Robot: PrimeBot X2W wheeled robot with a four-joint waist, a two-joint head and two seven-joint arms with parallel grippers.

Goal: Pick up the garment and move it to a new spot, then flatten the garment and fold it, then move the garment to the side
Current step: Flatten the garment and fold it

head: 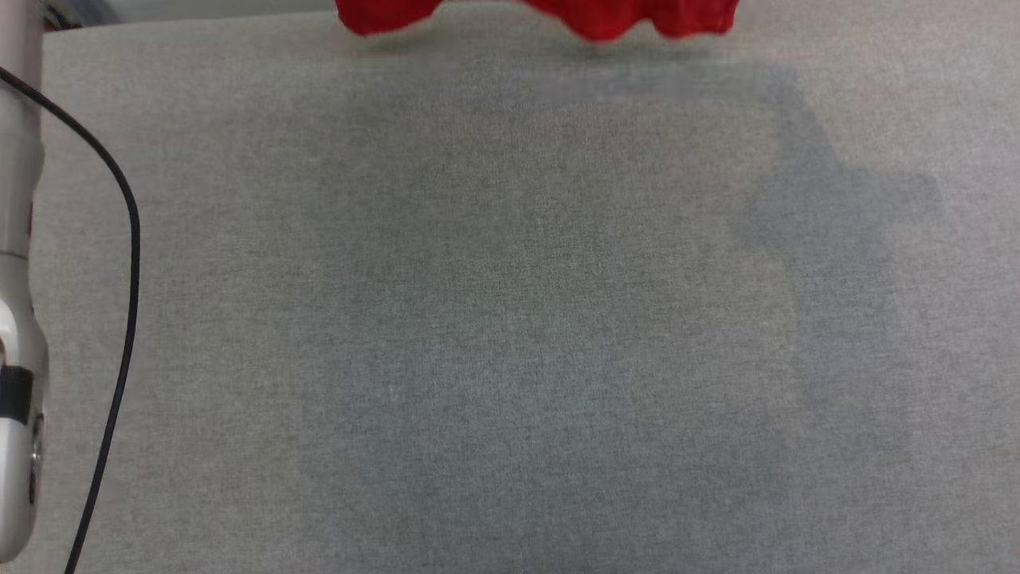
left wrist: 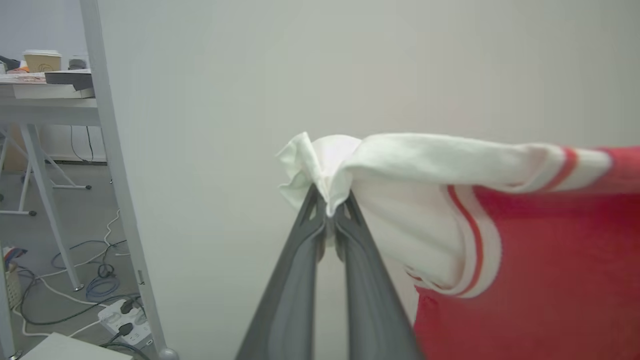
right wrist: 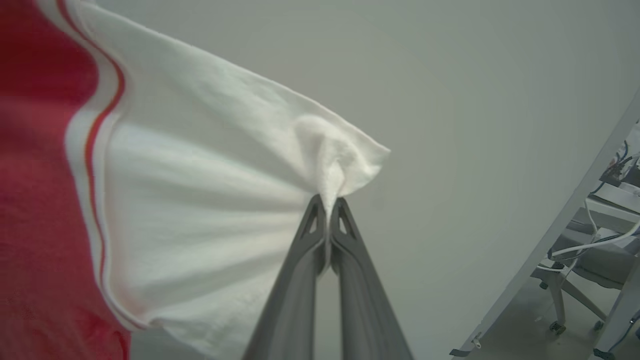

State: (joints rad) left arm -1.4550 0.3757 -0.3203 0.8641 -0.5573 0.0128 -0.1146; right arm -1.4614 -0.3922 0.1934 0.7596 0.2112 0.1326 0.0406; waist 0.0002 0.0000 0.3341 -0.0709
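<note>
Above the far edge of a grey cloth-covered table [head: 510, 319], the garment [head: 613, 20] is held spread in the air, with its red lower edge seen at the top of the head view. One white sleeve [left wrist: 425, 155] is pinched by the left gripper [left wrist: 327, 202], the other sleeve [right wrist: 210, 180] by the right gripper [right wrist: 327, 202]. The fabric is judged soft, light and limp. The sleeve ends are judged a good hold for laying it flat.

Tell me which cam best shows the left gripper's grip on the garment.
Left wrist view: the left gripper is shut on a bunched white sleeve edge of the garment. The head view gives a red fabric edge at the top. The right wrist view shows the right gripper pinching the other sleeve.
</note>
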